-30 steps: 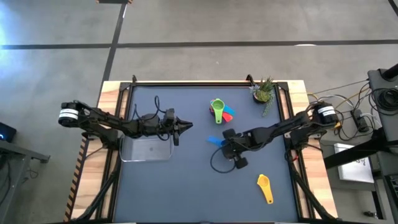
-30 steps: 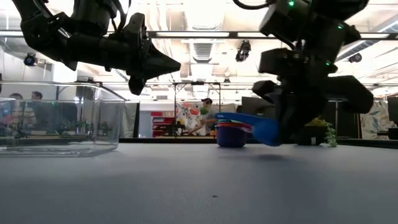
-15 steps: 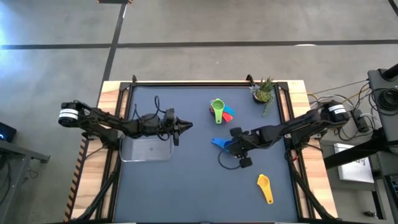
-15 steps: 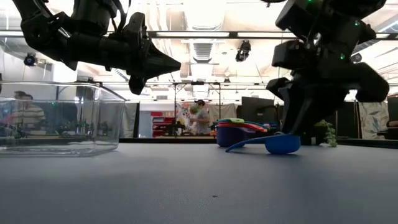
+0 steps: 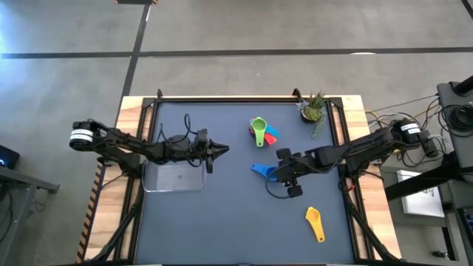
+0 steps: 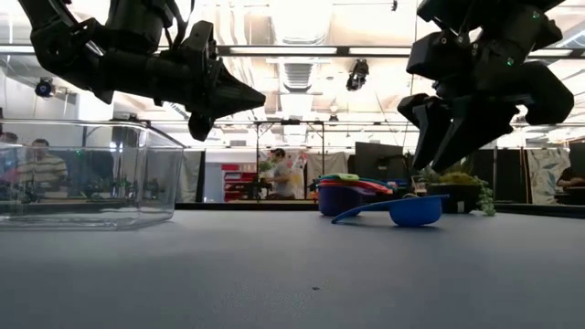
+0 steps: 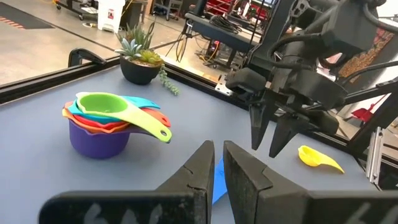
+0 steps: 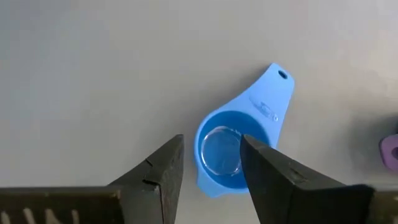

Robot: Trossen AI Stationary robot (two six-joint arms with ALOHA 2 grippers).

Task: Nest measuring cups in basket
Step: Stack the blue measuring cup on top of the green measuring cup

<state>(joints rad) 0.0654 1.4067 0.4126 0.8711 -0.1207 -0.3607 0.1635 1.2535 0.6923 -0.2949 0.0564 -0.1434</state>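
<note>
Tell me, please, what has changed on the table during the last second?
The right gripper set the blue plastic measuring cup down on the dark table, opened and rose clear of it. The left gripper, shut above the table just right of the clear plastic basket, did not move; the stacked cups, the yellow cup and the potted plant stayed put.

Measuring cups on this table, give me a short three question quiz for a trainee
1. True or false: the blue cup rests on the table, released by the right end effector.
2. Which cup lies alone nearest the front edge? A) yellow B) teal C) red
3. Fill in: the basket holds ___ cups.

Key: 1 true; the open fingers hang above it. 2 A, the yellow cup. 3 no; the stacked cups sit near the plant.
</note>
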